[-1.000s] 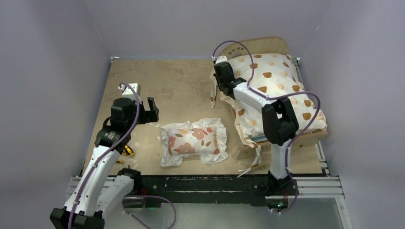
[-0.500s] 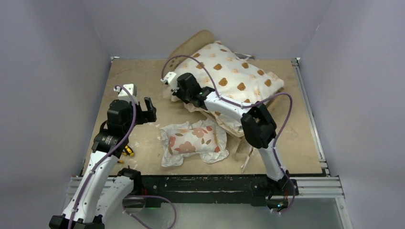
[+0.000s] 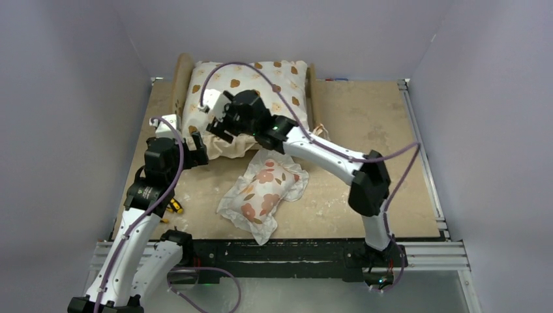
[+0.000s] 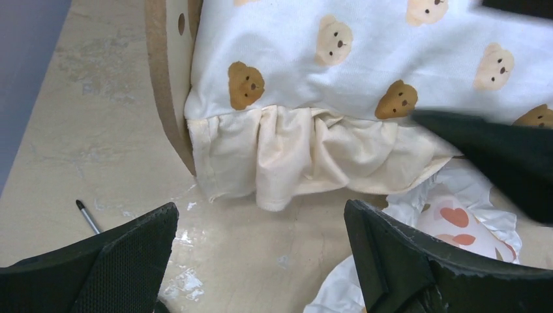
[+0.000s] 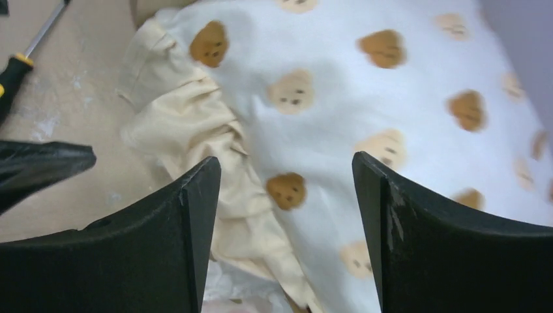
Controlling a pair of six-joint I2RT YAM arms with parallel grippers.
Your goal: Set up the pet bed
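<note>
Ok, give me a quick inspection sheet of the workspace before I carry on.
Surface: scuffed tan tabletop, whitish smears.
Job's things: light-wood pet bed at the far left, cream bear-print ruffled cushion lying in it.
Clutter: small floral ruffled pillow mid-table; yellow-and-black screwdriver near the left arm.
Grippers: left gripper open, empty, facing the cushion's ruffle; right gripper open over the cushion's near edge.
Cables: purple cable loops over the cushion.
Surroundings: plain grey walls.

bear-print cushion: far left | floral pillow: just nearer | screwdriver: left edge
</note>
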